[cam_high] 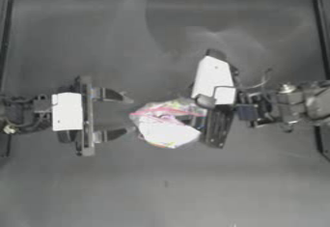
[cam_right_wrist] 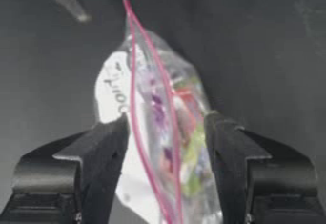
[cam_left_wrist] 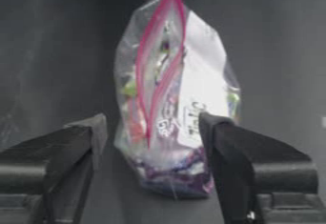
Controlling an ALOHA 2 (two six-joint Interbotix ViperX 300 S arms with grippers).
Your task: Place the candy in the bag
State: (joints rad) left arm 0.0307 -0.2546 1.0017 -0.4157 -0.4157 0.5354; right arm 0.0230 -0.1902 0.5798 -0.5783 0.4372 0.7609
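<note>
Item: clear plastic zip bag (cam_high: 169, 124) with a pink strip along its mouth and mixed colourful sweets inside. Location: middle of the dark counter (cam_high: 161, 37), between my two arms. From above, the pink strip runs left to right across the bag's far part; the white label panel faces up and toward the near side.

Item: my right gripper (cam_high: 213, 124). Location: at the bag's right end, arm reaching in from the right. State: in the right wrist view the bag (cam_right_wrist: 162, 137) passes between my two dark fingers (cam_right_wrist: 105, 156), which stand close on either side of the plastic; I judge them open over the bag's right end, holding nothing.

Item: my left gripper (cam_high: 126, 115). Location: just left of the bag, apart from it. State: fingers (cam_left_wrist: 70, 147) spread wide and carrying nothing. In the left wrist view the bag (cam_left_wrist: 175, 108) sits straight ahead, centred in the gap, its pink strip in line with my reach.

Item: small pink-and-purple wrapped candy. Location: I cannot pick it out loose on the counter or in either gripper; purple shows low inside the bag, but I cannot tell it from the other sweets.

Governing relation: the bag's long axis lies left to right, its left end toward my left fingers, the nearer unoccupied pair.
</note>
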